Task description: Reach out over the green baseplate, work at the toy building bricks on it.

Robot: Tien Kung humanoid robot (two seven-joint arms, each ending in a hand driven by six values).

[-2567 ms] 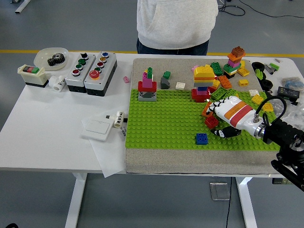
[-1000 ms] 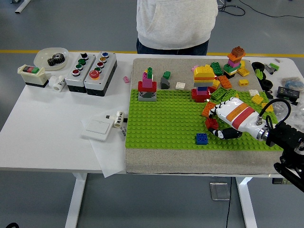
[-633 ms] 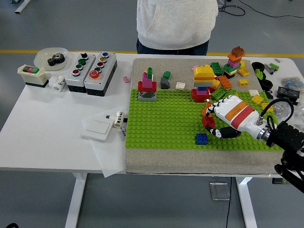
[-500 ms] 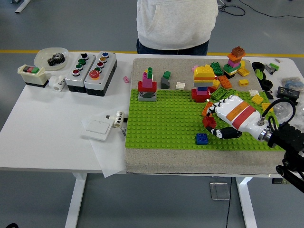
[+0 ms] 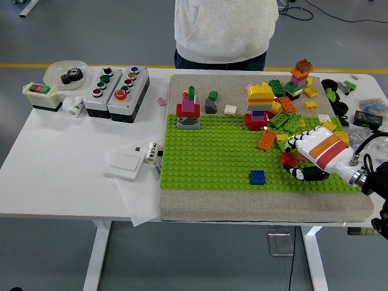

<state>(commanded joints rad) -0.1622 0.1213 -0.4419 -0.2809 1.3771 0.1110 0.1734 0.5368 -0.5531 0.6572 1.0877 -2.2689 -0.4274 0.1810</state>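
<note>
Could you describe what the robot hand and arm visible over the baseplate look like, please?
The robot hand has a white shell crossed by an orange band and a red band, with white, black-jointed fingers and a mostly black thumb. A silver metal wrist ring joins it to a black arm, where a thin black cable loops above the wrist. Only this right arm is in view.

No text can be read. Dark print is seen on a small white tag (image 5: 153, 147) on the table (image 5: 73, 157), too small to be made out.
</note>
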